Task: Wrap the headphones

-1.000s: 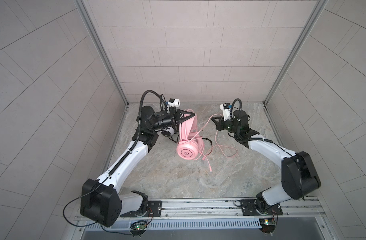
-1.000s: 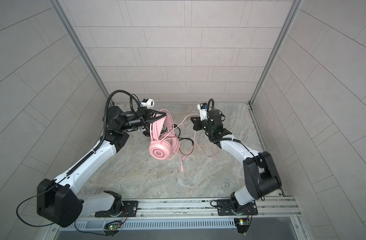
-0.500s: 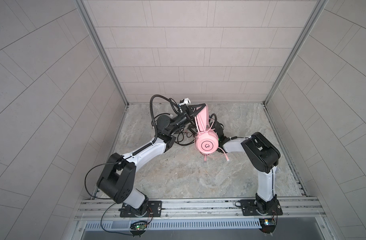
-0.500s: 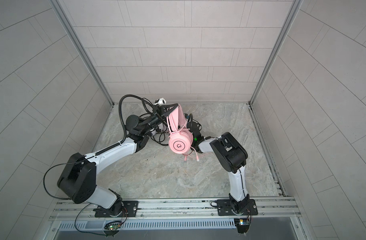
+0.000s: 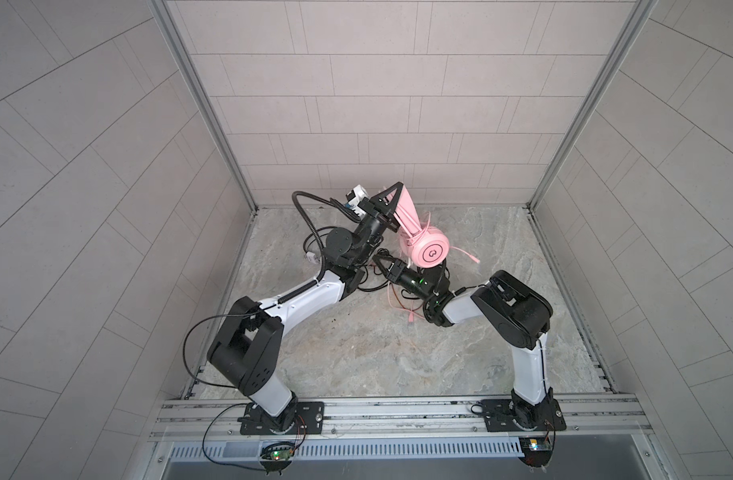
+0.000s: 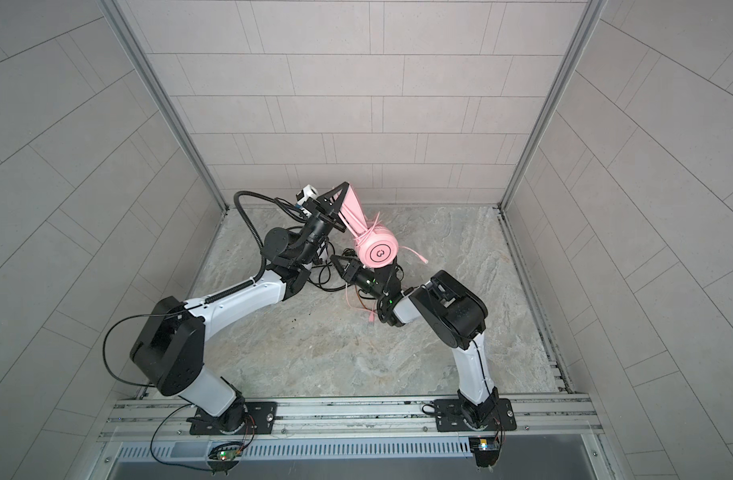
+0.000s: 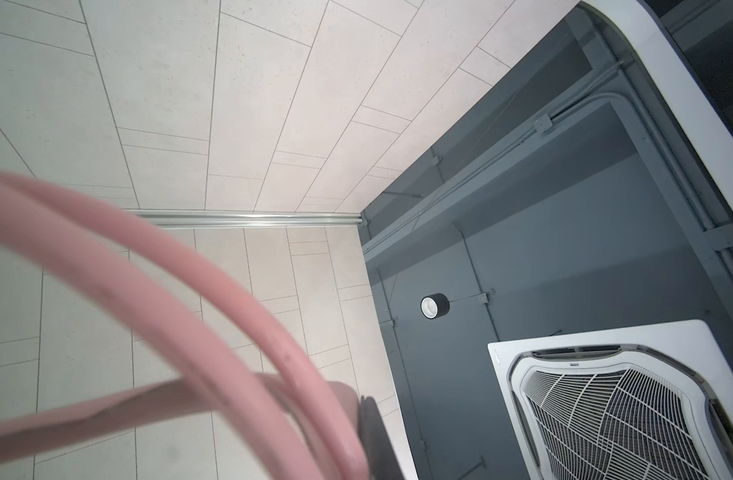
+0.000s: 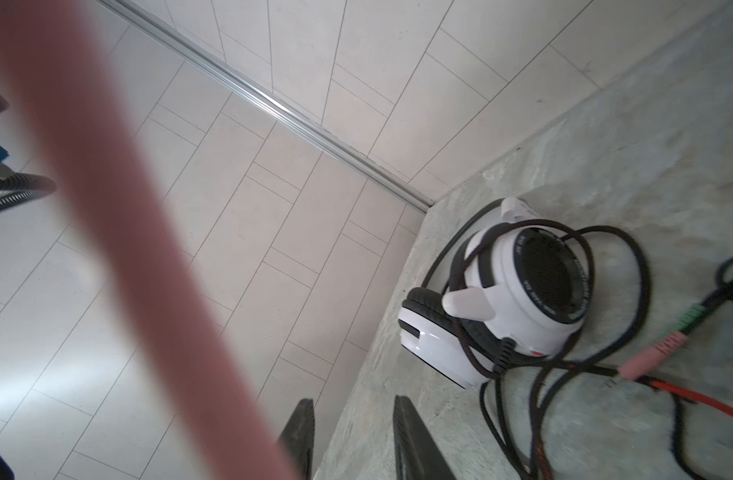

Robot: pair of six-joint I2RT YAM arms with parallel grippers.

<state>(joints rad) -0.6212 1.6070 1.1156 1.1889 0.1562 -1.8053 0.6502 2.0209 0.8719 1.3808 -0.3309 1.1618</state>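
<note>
The pink headphones (image 5: 430,252) (image 6: 377,252) hang by their headband above the back middle of the floor. My left gripper (image 5: 391,198) (image 6: 339,195) is raised and shut on that headband (image 7: 190,316); one dark fingertip (image 7: 375,436) shows beside it. Their pink cable (image 5: 398,306) (image 6: 358,305) trails on the floor. My right gripper (image 5: 382,262) (image 6: 338,262) (image 8: 352,436) sits low under the pink cup, open, with nothing between its fingers. The white-and-black headphones (image 8: 522,299) lie on the floor ahead of it, with black cable looped around them. A blurred pink strip (image 8: 107,208) crosses the right wrist view.
Tiled walls close in the back and both sides; a metal rail (image 5: 398,409) runs along the front. Black cable loops (image 6: 325,276) lie by the left arm's forearm. Pink and green jack plugs (image 8: 663,347) and an orange lead (image 8: 697,397) lie on the stone floor.
The right gripper let go of the pink cable, opened, and its arm folded in low under the headphones. The left gripper carried the pink headphones right and up towards the back.
</note>
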